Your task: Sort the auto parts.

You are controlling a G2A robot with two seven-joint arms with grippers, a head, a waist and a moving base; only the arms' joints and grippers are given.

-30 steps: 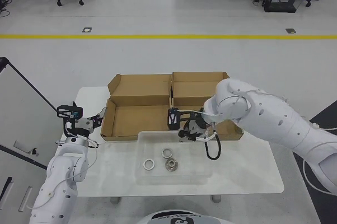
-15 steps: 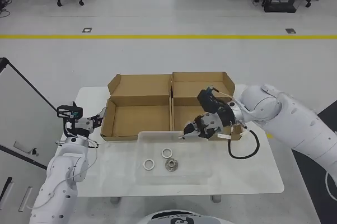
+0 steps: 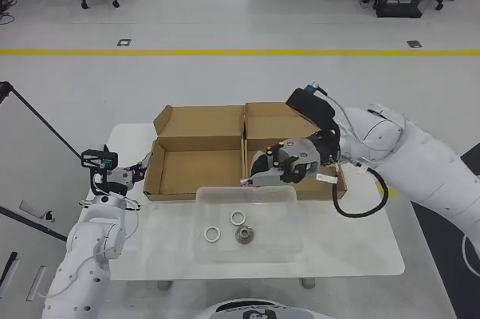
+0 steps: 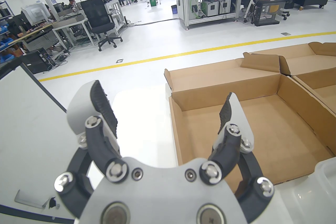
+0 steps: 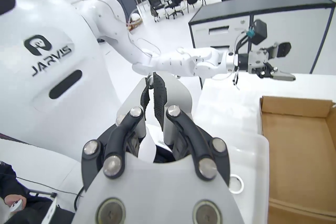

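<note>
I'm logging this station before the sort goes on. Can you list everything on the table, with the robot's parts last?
table: one, white, under everything
cardboard boxes: two, brown, open, side by side on the table's far half
plastic tray: one, clear, in front of the boxes
metal rings: two, silver, inside the tray
flanged metal part: one, grey, inside the tray beside the rings
small threaded part: one, metallic, pinched in the right gripper
left gripper: open, beside the left-hand box
right gripper: shut, above where boxes and tray meet
</note>
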